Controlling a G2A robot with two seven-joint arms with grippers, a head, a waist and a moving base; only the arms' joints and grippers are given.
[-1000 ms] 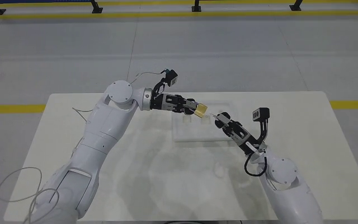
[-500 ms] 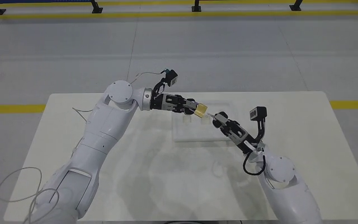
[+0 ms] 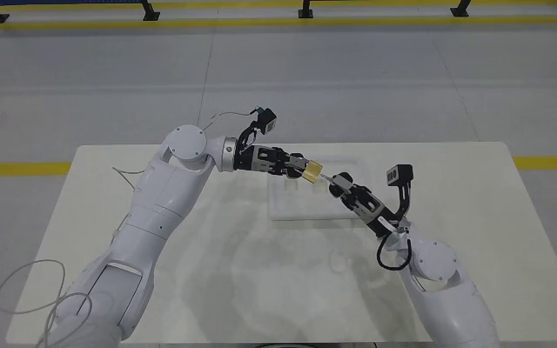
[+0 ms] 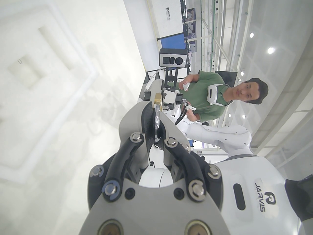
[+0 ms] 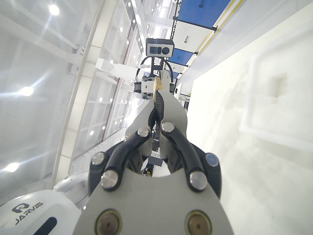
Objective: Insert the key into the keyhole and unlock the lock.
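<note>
A pale grey, glossy hall floor (image 3: 365, 87) stretches beyond a white rectangular table (image 3: 278, 287), whose smooth top gives soft reflections. Three yellow painted lines cross the floor. The two far yellow lines pass the black metal feet of barrier stands (image 3: 305, 12), and the nearer yellow line (image 3: 35, 168) shows on both sides of the table. Along the hall's side stand blue-and-white display panels on black posts (image 5: 207, 1). Overhead, round white ceiling lamps (image 5: 54, 10) shine brightly, some with flare. Around them run white steel beams (image 5: 73, 42) and a white gridded ceiling (image 5: 110, 50).
</note>
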